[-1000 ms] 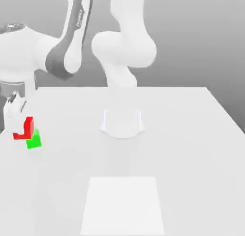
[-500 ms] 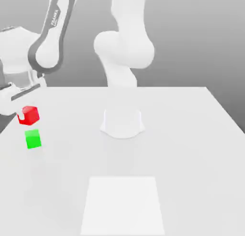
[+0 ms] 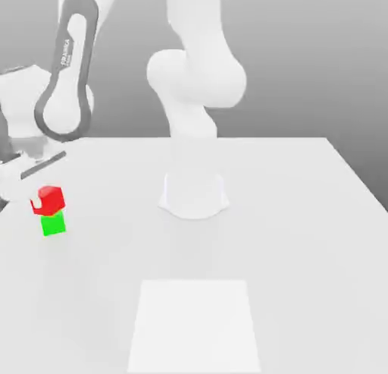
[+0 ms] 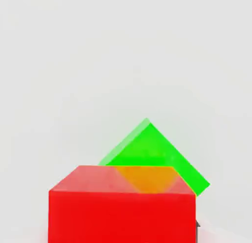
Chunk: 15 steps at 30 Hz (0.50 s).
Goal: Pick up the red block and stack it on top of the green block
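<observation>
Currently: red block held in fingers atop green block.
We advise squaring it, slightly toward twelve o'clock, before release.

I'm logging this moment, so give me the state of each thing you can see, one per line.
red block: directly above the green one, at or just over its top, turned relative to it
green block: flat on the table, partly covered
gripper: at the red block
table: bearing the green block
</observation>
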Each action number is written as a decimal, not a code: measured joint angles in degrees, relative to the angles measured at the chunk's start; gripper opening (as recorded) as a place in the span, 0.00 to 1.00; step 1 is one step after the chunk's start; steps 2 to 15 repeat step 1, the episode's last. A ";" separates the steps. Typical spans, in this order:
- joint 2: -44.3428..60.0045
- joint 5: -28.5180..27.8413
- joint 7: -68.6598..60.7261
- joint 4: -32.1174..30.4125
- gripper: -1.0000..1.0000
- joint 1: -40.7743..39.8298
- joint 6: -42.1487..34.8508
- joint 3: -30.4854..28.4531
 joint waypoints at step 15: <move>0.59 -0.16 0.13 -0.16 0.00 -0.05 0.98 -0.05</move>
